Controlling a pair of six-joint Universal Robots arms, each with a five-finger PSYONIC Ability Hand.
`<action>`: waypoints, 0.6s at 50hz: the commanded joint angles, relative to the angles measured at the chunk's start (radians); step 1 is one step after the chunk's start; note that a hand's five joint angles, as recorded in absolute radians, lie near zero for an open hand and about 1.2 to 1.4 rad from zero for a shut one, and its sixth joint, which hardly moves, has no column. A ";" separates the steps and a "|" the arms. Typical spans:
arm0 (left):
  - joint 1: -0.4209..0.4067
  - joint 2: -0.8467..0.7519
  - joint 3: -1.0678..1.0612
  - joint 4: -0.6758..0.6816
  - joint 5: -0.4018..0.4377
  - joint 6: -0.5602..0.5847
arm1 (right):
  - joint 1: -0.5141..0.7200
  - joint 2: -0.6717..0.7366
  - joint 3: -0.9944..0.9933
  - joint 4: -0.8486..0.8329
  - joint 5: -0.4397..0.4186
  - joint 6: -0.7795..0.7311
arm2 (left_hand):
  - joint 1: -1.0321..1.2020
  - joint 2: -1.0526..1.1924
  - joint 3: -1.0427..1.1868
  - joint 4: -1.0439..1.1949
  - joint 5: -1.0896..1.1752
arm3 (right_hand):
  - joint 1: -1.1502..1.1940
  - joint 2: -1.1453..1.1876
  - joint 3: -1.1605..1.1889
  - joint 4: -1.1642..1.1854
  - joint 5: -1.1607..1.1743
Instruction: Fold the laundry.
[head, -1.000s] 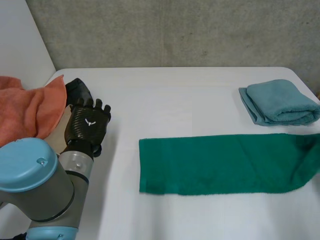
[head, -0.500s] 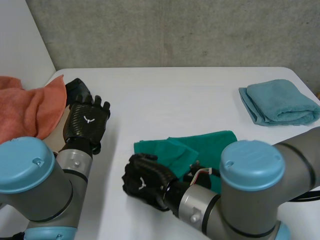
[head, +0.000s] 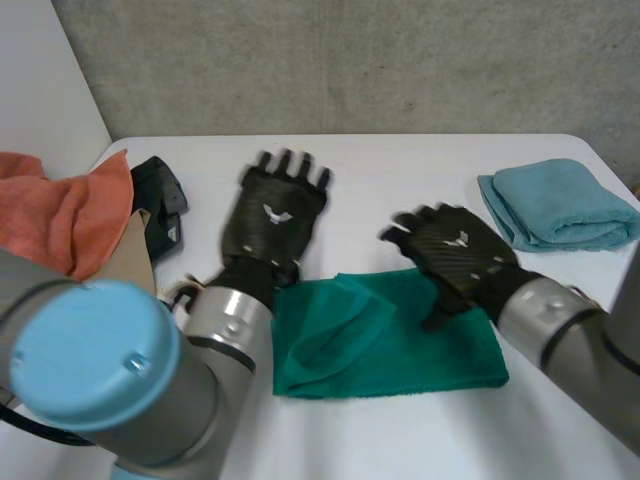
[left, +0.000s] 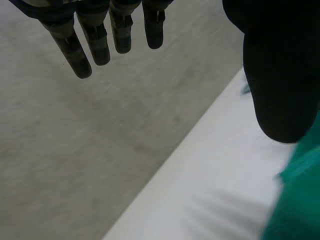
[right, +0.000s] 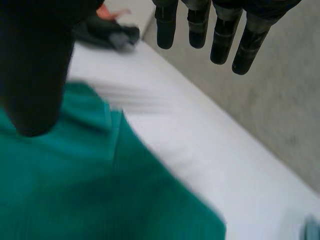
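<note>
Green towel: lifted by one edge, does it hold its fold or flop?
Likely floppy: the green towel lies limp, its folded-over flap rumpled, so a one-edge lift would probably drop the fold. Pushed, its cloth would likely bunch rather than slide on the white table.

L robot hand (head: 272, 215), R robot hand (head: 455, 250): black weave, white logo; grey arms (head: 540, 310).

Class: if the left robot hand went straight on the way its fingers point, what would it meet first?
Likely the grey wall: the left robot hand points across the white table, nothing lying in that line.
</note>
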 joint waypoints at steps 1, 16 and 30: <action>-0.105 -0.095 0.026 -0.115 0.064 -0.069 | -0.111 -0.008 0.159 0.003 -0.028 -0.107 | -0.018 -0.021 -0.029 -0.024 -0.042 | 0.046 0.024 0.037 0.014 0.001; -0.102 -0.198 0.052 -0.181 0.064 -0.066 | -0.146 0.044 0.228 -0.089 -0.050 -0.129 | -0.012 -0.015 -0.023 -0.018 -0.036 | 0.352 0.330 0.343 0.319 0.307; -0.018 -0.288 0.144 -0.203 -0.020 -0.062 | -0.149 0.054 0.239 -0.104 -0.045 -0.167 | 0.000 -0.004 -0.011 -0.006 -0.025 | 0.520 0.497 0.510 0.487 0.475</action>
